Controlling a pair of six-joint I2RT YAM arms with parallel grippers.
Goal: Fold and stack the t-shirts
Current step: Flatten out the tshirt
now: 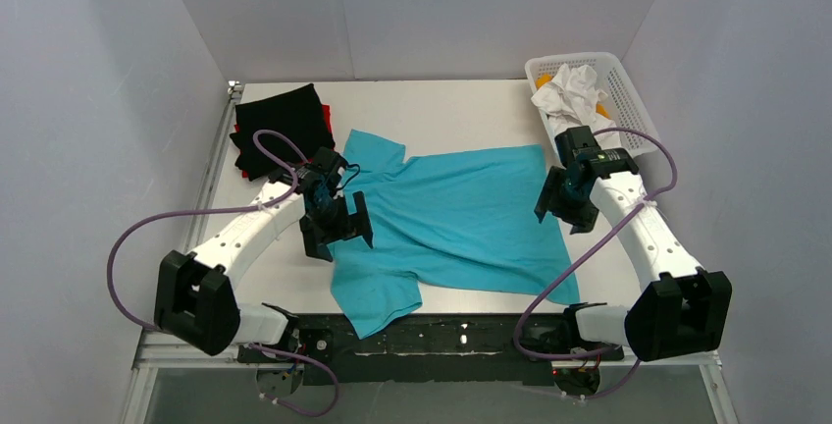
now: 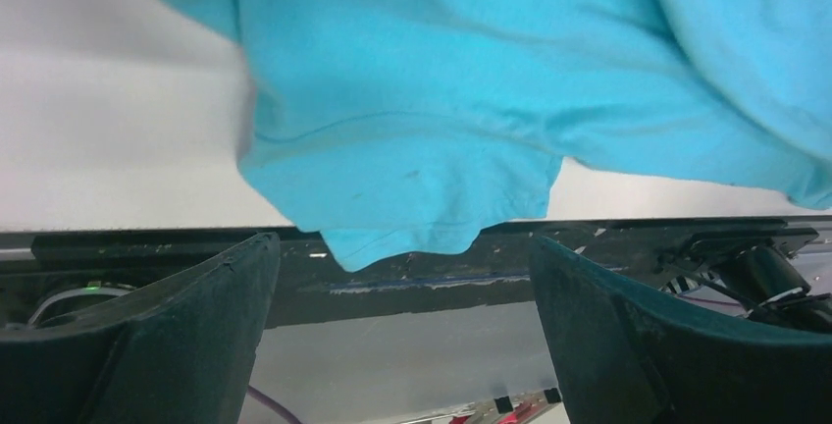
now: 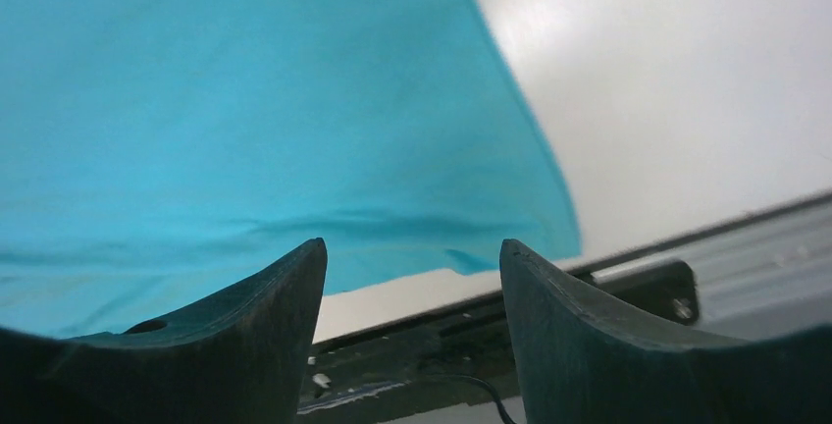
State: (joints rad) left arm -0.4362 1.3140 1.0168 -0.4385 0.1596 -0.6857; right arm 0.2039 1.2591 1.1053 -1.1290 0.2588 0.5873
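Note:
A turquoise t-shirt (image 1: 461, 213) lies spread and rumpled across the middle of the white table, one sleeve (image 1: 378, 296) reaching the near edge. A folded black t-shirt (image 1: 283, 122) rests on a red one (image 1: 328, 113) at the back left. My left gripper (image 1: 338, 233) hovers open over the shirt's left side, nothing between its fingers; its wrist view shows the sleeve (image 2: 412, 188) below. Over the shirt's right edge my right gripper (image 1: 561, 206) stands open and empty, with the blue cloth (image 3: 245, 120) beneath it.
A white mesh basket (image 1: 613, 79) holding crumpled white cloth (image 1: 569, 95) stands at the back right corner. The black mounting rail (image 1: 442, 331) runs along the table's near edge. Grey walls enclose three sides.

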